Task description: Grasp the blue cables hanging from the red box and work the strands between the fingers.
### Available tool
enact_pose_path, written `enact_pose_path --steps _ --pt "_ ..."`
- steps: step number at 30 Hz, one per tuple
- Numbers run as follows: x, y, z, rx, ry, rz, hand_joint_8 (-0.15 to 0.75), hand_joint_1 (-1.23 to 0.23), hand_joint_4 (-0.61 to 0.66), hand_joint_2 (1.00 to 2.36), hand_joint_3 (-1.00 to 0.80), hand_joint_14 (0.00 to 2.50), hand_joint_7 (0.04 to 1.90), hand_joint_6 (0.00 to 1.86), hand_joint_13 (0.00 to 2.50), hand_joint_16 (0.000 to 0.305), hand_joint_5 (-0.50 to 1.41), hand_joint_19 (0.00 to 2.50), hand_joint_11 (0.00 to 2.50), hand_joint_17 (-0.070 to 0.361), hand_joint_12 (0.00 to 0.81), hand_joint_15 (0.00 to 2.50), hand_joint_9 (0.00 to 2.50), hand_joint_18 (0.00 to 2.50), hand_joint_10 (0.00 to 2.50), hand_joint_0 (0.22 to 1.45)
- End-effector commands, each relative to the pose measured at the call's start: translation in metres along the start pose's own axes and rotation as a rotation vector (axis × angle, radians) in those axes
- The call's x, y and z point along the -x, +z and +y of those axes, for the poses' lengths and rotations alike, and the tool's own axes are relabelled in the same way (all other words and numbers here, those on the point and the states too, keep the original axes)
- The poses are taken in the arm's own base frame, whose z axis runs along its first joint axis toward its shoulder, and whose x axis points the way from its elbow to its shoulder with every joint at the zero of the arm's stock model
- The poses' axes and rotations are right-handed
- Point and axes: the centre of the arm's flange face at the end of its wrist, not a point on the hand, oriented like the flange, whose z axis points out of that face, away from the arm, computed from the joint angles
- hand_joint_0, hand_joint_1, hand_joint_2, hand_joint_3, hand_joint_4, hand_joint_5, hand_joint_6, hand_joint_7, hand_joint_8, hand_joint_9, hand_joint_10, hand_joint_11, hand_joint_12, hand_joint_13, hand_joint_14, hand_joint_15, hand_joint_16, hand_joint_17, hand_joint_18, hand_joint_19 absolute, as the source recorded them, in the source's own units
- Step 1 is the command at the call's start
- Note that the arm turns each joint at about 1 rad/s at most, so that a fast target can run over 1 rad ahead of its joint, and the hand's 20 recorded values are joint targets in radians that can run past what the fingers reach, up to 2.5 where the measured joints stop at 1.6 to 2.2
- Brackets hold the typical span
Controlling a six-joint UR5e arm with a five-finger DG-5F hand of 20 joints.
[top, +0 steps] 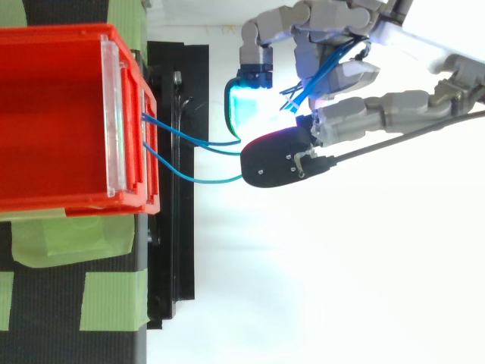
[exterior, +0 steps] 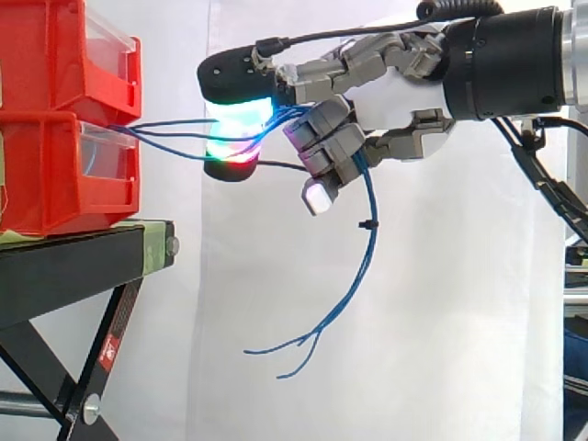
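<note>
The side view looks level across the work from close by, white curtain (exterior: 441, 303) behind, arm (exterior: 514, 60) entering from the right. The top view looks straight down, equally close. Both share the red bins' (exterior: 55, 138) front, the blue cables (exterior: 371, 243) and the hand (exterior: 395, 96).

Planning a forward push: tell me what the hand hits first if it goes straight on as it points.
Probably the front of the stacked red bins, roughly where the blue cables leave them. Both views put the hand in line with them; only the cables cross the gap.
</note>
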Motion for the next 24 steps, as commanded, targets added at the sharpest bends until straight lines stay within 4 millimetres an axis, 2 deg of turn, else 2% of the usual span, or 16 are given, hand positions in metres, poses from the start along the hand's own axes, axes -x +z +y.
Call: enact_pose_path --steps 1,24 --pt "0.0001 0.0 -0.0001 -0.001 0.0 -0.001 0.407 -0.75 0.06 1.03 -0.2 2.5 1.36 0.53 0.61 0.057 0.47 0.88 2.37 0.127 0.494 1.61 0.6 1.1 2.5 0.85" --pt "0.0001 0.0 -0.0001 -0.001 0.0 -0.001 0.406 -0.75 0.06 1.03 -0.2 2.5 1.35 0.53 0.61 0.057 0.47 0.89 2.38 0.129 0.493 1.59 0.59 1.1 2.5 0.84"
